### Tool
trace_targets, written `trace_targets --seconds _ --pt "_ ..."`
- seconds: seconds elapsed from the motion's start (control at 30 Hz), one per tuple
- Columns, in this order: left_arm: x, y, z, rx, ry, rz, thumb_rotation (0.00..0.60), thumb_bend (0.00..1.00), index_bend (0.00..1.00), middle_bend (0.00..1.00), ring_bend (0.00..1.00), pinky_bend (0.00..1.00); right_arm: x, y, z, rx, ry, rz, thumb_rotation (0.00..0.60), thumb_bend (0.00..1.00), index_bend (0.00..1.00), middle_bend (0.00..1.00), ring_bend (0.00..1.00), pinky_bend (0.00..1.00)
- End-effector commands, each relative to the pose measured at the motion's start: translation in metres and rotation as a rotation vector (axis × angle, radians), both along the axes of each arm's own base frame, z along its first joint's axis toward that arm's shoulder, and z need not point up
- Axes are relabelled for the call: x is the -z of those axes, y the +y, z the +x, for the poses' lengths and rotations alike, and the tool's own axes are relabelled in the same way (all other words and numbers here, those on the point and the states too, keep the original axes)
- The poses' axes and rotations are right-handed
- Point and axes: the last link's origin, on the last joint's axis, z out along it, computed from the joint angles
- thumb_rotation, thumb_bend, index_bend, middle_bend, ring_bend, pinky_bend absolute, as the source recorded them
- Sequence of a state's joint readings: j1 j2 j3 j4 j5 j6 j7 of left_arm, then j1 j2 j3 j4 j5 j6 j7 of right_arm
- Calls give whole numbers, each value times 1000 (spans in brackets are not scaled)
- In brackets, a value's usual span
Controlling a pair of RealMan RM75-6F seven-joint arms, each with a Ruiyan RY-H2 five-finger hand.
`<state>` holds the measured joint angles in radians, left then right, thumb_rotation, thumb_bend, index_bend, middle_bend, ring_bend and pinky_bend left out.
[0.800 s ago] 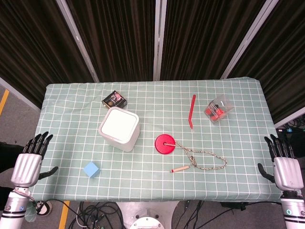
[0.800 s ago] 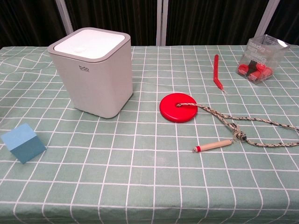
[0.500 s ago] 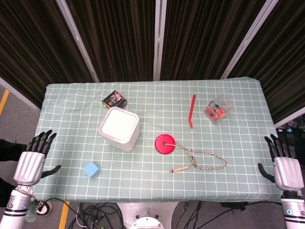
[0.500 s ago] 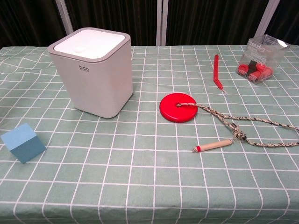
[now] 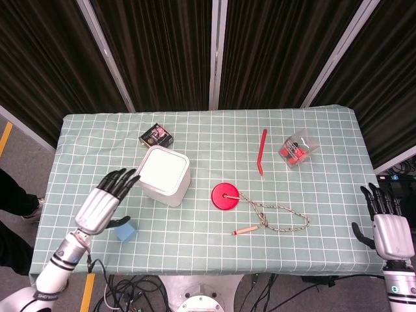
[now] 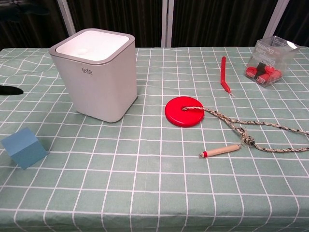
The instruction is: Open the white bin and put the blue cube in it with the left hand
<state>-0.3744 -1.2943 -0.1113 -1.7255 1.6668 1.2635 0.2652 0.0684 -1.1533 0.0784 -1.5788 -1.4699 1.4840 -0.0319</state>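
Observation:
The white bin (image 5: 162, 175) (image 6: 96, 75) stands left of centre on the checked table with its lid down. The blue cube (image 5: 126, 231) (image 6: 23, 148) lies near the front left edge, partly hidden by my thumb in the head view. My left hand (image 5: 104, 201) hovers over the table just left of the bin, fingers spread and empty, fingertips close to the bin's left side and above the cube. My right hand (image 5: 389, 224) hangs past the table's right edge, fingers spread, holding nothing. In the chest view the left hand's thumb shows at the left edge and its dark fingers at the top left.
A red disc (image 5: 225, 196) with a rope (image 5: 283, 218) and wooden handle (image 5: 246, 230) lies right of the bin. A red stick (image 5: 262, 151), a clear box of red items (image 5: 298, 147) and a small black box (image 5: 156, 136) sit further back.
My left hand has swung from beyond the table's left edge in over the table, up to the bin's left side above the cube. The right hand has not moved.

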Motion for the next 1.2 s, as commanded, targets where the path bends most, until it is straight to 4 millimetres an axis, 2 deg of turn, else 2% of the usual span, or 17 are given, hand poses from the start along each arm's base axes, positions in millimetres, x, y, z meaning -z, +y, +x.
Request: trace_targets --seconds 0.03,0.33,0.53,0.8,0.87,1.0,1.1,1.2 --pt "15 11 13 17 46 -36 600 93 42 39 24 134 1 1 -3 7 -4 0 600 250 0 0 0 0" --pt "31 19 18 14 98 -75 600 93 42 77 24 134 3 -1 -10 24 -13 1 600 250 0 0 0 0" --pt "37 17 15 10 111 -94 600 93 42 222 24 134 3 -2 -13 27 -16 -4 600 250 0 0 0 0" --pt "37 14 15 17 109 -96 600 93 42 246 24 134 4 -2 -12 25 -15 -1 600 250 0 0 0 0" --pt "33 14 17 26 96 -71 600 93 42 212 21 134 4 -2 -12 26 -16 -1 600 250 0 0 0 0" --pt "14 12 20 42 39 11 600 93 42 61 0 134 3 -2 -11 23 -15 -3 600 250 0 0 0 0" --pt "-4 5 15 24 16 72 600 93 42 28 0 134 3 -2 -10 21 -16 -5 600 250 0 0 0 0" --pt "-18 -4 2 -29 -1 96 600 93 42 39 0 134 3 -2 -10 19 -15 -4 600 250 0 0 0 0"
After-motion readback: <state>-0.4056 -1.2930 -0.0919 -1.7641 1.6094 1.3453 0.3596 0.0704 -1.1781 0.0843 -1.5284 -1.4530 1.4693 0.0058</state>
